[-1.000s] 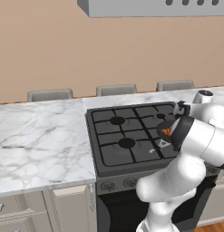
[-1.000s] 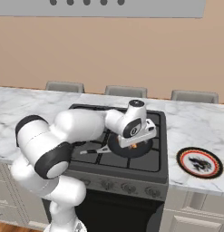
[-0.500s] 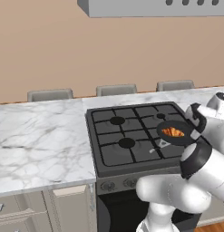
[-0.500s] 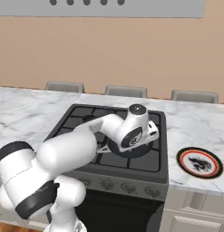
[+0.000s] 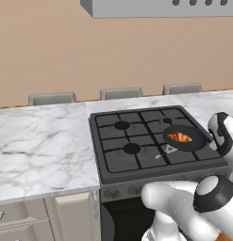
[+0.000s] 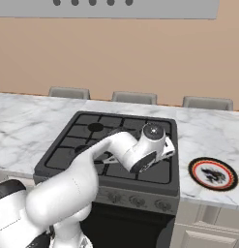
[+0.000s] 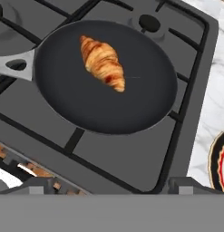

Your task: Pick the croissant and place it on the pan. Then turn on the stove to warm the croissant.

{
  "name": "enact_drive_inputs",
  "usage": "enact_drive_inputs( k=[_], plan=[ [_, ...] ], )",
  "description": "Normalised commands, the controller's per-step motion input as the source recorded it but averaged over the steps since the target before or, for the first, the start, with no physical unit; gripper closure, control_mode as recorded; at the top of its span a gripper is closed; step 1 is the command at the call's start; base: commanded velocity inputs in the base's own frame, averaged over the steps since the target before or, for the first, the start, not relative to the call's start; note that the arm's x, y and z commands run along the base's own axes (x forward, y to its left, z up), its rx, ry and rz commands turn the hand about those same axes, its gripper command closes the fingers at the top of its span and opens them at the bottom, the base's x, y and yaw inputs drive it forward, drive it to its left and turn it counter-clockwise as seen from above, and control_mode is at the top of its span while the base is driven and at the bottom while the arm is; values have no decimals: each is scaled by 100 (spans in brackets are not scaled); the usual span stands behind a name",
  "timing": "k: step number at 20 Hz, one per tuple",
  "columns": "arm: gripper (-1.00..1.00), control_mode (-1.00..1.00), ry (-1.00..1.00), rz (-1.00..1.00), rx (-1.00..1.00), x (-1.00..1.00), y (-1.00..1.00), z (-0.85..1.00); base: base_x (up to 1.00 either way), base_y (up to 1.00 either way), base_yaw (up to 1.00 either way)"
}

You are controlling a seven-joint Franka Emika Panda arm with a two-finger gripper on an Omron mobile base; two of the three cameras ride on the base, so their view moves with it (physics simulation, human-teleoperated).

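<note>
One golden-brown crescent croissant (image 7: 103, 63) lies loose inside the round dark frying pan (image 7: 86, 106) on the black gas stove (image 5: 132, 160), ready for warming, the gripper (image 7: 109, 183) above it wide open and empty.

No readable text, label, brand or number appeared anywhere. Plate (image 6: 213, 174) on counter right of stove (image 6: 111, 145) carried dark figure inside red rim, no lettering legible. Stove knobs (image 6: 135, 200) showed no markings.
</note>
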Motion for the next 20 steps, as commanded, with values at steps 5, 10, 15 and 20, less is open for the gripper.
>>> enact_drive_inputs(
  k=[5,10,15,20],
  plan=[
    [-100,-100,-10,6,9,-42,-24,2,0,0,0],
    [-100,-100,-10,12,9,-33,-10,-3,0,0,0],
    [-100,-100,-17,9,14,-23,-11,-5,0,0,0],
    [-100,-100,-23,6,15,-35,-20,0,0,0,0]
  ],
)
